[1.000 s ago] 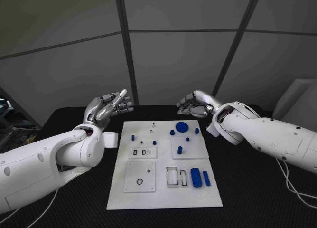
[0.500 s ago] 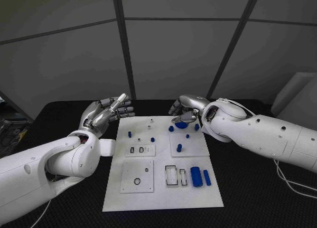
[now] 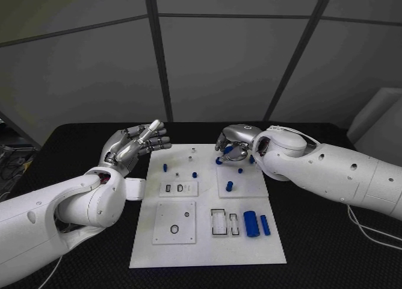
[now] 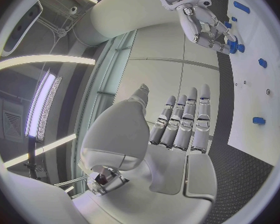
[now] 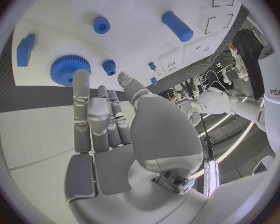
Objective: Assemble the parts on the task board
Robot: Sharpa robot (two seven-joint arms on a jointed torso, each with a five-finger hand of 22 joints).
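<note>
**Right robot hand poised over the blue gear at the far end of the board**

The task board [image 3: 207, 241] is a flat white rectangular plate lying in the middle of the matte black worktop [image 3: 340, 241], with shallow square panels and small cut-out slots in its surface. Smooth blue parts are scattered over it. A round, toothed blue gear [image 5: 70, 69] sits near the far edge, with a small knurled blue knob [image 5: 109, 66] just beside it. A stubby blue peg [image 5: 102, 24] and a longer plain cylinder [image 5: 177, 26] lie farther in on the board. Near the front right, a thick blue cylinder [image 3: 250, 223] lies beside a thinner blue rod [image 3: 264, 224], both lengthwise on the plate, next to two narrow rectangular slots [image 3: 218, 222].

The right robot hand [image 3: 230, 146], silver and jointed with pale padded fingers, hangs over the far right part of the board with its fingers curved downward above the gear. In the right wrist view the fingers [image 5: 84, 109] reach toward the gear's rim; whether they touch it cannot be told, and nothing is held.

The left robot hand [image 3: 134, 143] is raised beside the board's far left corner, palm facing sideways, fingers [image 4: 184, 124] straight, side by side and holding nothing.
</note>
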